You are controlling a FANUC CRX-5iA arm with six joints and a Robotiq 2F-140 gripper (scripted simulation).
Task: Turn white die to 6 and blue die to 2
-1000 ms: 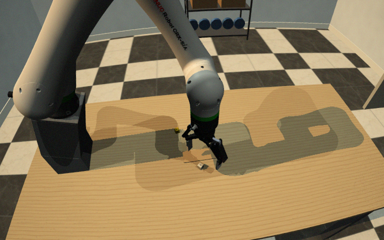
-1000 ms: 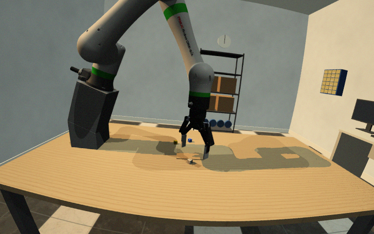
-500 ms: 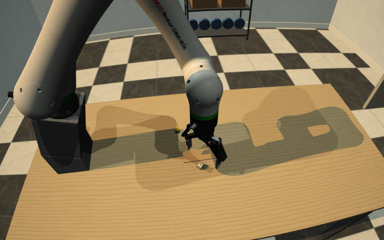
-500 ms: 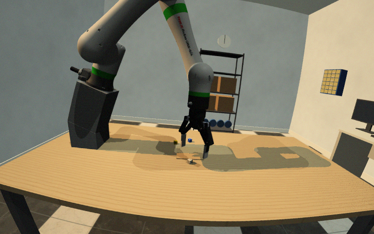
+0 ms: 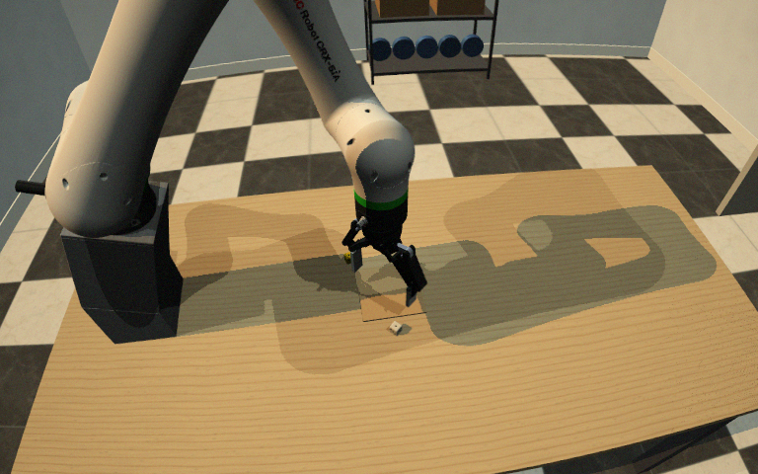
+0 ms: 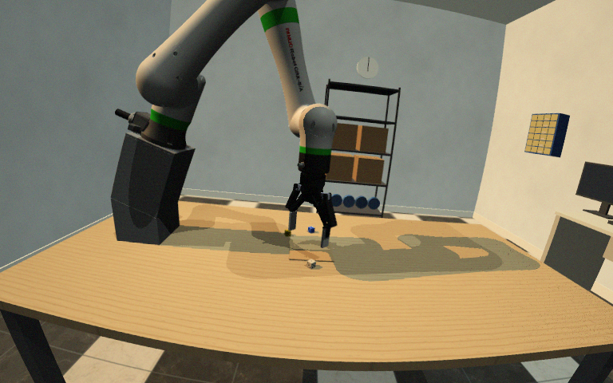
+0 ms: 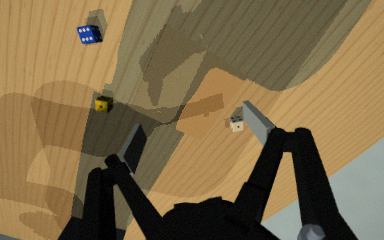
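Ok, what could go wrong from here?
The white die sits just off the mat, so a short carry may leave it straddling the edge.
The open claw has one finger near the yellow die in the top view; a low sideways sweep might tip it.

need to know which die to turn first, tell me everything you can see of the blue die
The blue die is a small, plain blue cube with white pips, its material unclear. It sits on the table, six pips on its upper face, casting a shadow beside it. The gripper isn't touching it.
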